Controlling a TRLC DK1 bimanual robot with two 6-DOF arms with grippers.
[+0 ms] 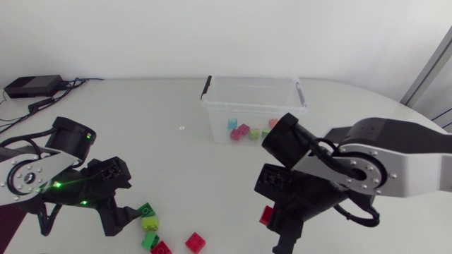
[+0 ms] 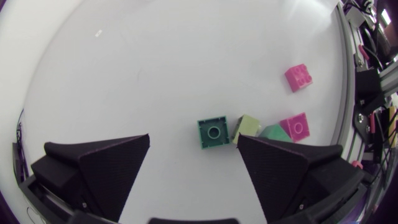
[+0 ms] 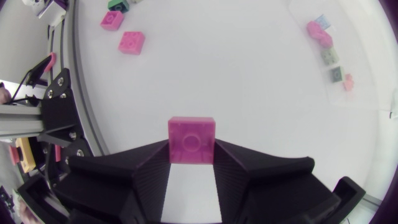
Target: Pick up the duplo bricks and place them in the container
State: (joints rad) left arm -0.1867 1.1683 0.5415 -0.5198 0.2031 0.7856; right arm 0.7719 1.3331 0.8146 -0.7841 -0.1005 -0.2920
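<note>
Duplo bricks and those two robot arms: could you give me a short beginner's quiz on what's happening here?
1. True or false: the left pincer is shut on a brick.
2. What does the right pincer hold? A) a green brick B) a red duplo brick C) nothing
3. Fill in: the clear container already holds several ____.
Key: 1 false; 2 B; 3 bricks.

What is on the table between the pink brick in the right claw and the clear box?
Nothing. The right wrist view shows bare white table from the pink brick, clamped in the right gripper, up to the container.
</note>
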